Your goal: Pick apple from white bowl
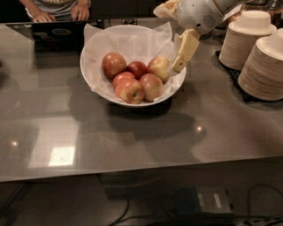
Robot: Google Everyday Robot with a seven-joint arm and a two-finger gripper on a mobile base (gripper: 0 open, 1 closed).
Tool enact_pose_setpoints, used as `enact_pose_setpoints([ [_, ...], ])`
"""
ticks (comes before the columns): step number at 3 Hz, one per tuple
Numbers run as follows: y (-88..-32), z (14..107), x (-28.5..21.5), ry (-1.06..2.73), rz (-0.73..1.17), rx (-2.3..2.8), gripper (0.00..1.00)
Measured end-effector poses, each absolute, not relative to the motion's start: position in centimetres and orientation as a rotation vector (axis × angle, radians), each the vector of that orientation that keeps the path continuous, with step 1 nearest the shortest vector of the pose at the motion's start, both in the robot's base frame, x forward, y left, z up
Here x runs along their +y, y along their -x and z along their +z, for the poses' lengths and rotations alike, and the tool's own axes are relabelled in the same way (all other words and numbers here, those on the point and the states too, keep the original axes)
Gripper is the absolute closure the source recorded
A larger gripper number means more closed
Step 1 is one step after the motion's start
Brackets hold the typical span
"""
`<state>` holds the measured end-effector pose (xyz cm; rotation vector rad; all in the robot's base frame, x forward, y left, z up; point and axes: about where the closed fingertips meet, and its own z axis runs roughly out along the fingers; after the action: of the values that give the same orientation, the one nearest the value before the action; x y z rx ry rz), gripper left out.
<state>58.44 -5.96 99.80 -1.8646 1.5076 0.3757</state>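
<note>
The white bowl [95,79], lined with crinkled white paper, stands on the grey table and holds several apples. The large deep red apple [113,64] lies at the bowl's left side. A smaller, darker apple [137,68] is in the middle, a yellowish one [159,67] on the right and three mottled ones in front. My gripper [170,39] hangs over the bowl's right rim with its jaws spread open and empty. Its lower finger [185,49] points down beside the yellowish apple, well right of the red apple.
Two tall stacks of pale disposable bowls [246,39] [266,66] stand on a black mat at the right. A person's hands [79,11] and a dark laptop [48,31] are at the back left. The table's front edge [141,170] runs across below.
</note>
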Motion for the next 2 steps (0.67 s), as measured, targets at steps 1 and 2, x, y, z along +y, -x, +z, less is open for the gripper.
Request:
enact_pose_setpoints([
  [1,-59.2,99.4,-4.9,1.876,0.389,1.491,0.00],
  [2,-60.9,98.6,-3.9,1.863,0.417,1.488,0.00],
])
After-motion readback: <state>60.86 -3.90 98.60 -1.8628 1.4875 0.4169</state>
